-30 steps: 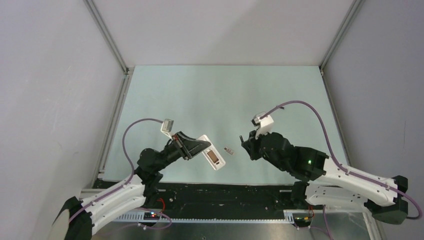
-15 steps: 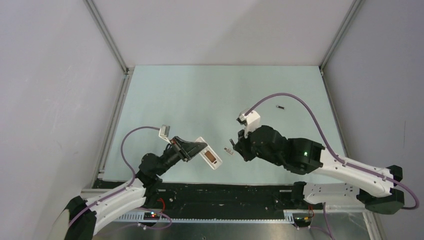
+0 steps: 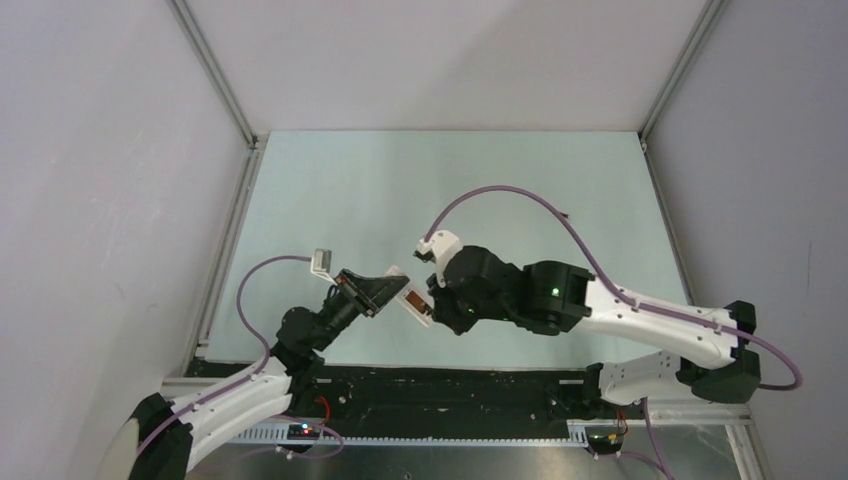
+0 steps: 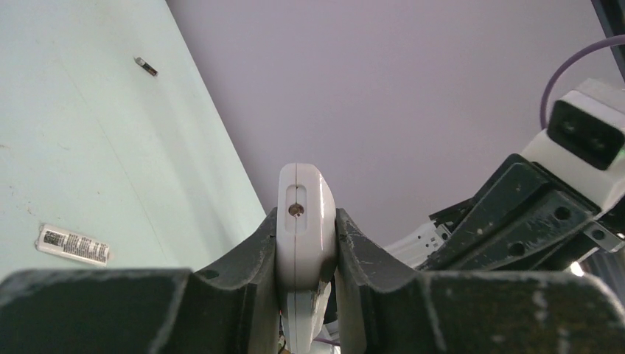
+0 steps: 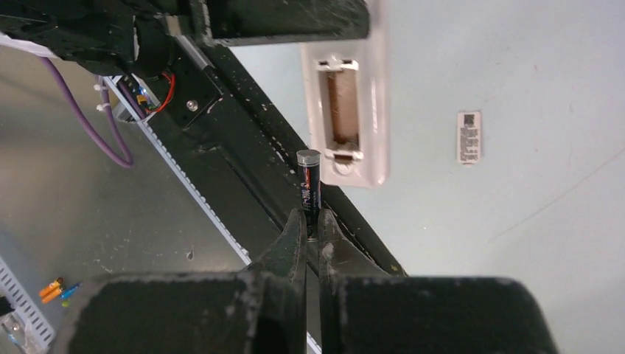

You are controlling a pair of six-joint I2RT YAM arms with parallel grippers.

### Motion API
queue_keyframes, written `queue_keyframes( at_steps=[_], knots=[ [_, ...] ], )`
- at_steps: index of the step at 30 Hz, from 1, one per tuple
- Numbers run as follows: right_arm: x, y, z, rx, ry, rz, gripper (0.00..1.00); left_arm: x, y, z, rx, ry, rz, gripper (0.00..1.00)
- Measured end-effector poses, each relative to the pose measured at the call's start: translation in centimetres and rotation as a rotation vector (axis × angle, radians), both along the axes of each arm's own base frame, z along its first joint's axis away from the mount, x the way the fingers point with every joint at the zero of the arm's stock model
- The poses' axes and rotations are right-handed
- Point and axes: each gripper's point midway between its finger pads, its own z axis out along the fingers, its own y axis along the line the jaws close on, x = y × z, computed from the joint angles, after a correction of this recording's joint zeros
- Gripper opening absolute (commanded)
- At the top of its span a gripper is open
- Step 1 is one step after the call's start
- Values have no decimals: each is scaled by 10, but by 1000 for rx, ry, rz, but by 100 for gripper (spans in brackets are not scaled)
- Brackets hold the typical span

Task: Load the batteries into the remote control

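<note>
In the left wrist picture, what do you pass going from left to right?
First the small flat pale labelled plate, then the tiny dark cylindrical battery, then the slim white remote control, then the black-and-white right robot arm.

No text, brand or number was legible in any view. The cover plate carried a printed label of dark lines, too small to read. The battery bore red and white markings, likewise unreadable.
</note>
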Motion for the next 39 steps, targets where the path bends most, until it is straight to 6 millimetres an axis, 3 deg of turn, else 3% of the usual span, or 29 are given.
queue_keyframes(
  at_steps=[6, 14, 26, 39],
  knots=[
    [1, 20, -6, -44, 9, 59, 0, 1, -1, -2, 5, 7, 0, 0],
    [15, 23, -10, -75, 25, 75, 0, -2, 0, 3, -6, -11, -9, 0],
    [19, 27, -29, -134, 78, 88, 0, -6, 3, 13, -30, -41, -8, 0],
    [26, 33, -21, -145, 87, 91, 0, -8, 4, 16, -36, -49, -13, 0]
  ],
)
